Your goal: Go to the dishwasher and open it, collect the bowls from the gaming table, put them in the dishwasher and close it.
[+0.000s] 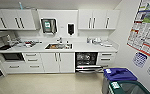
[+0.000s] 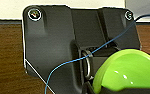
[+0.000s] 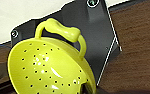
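I carry one of the bowls (image 2: 126,72) at each wrist (whether either gripper is clamped I cannot tell) toward the open dishwasher (image 1: 86,60), where they must go into the rack.

Bright, even light; kitchen soft and blurry, bowed near the cupboards (image 1: 16,18); glare on green bowl (image 2: 126,72).

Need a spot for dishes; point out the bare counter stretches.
Bare counter runs from the sink to the items by the right wall, above the open dishwasher. Left of the sink it is crowded with clutter.
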You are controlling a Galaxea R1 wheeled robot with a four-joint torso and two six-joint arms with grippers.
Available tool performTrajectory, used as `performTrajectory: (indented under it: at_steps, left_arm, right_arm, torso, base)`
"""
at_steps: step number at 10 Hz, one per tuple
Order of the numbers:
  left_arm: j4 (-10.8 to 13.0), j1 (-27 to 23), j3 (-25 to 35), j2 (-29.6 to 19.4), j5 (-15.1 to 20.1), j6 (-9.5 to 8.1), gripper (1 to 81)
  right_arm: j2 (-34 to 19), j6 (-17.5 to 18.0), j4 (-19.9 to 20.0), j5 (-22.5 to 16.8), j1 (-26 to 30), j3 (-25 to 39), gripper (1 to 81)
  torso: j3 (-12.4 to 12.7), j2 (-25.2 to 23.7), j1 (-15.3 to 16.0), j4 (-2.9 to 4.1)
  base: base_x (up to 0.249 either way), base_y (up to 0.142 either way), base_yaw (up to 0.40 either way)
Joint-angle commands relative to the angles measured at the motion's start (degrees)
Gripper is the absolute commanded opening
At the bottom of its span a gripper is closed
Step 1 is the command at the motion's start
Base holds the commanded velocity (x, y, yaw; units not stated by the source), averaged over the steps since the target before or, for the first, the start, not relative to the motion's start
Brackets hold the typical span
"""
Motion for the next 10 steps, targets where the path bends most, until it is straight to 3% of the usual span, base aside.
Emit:
performTrajectory:
  at_steps: [1,10]
  left_arm:
    - [0.4,-2.0,0.1,-0.2,3.0,0.25,1.0]
    - [0.5,-2.0,0.1,0.0,3.1,0.25,1.0]
  right_arm:
    - [-0.8,-0.1,-0.7,-3.5,1.6,0.2,1.0]
    - [-0.8,-0.1,-0.8,-3.5,1.6,0.2,1.0]
  torso:
    - [0.0,0.0,0.0,0.0]
    - [0.0,0.0,0.0,0.0]
  base:
    - [0.158,0.0,0.0]
    - [0.139,0.0,0.0]
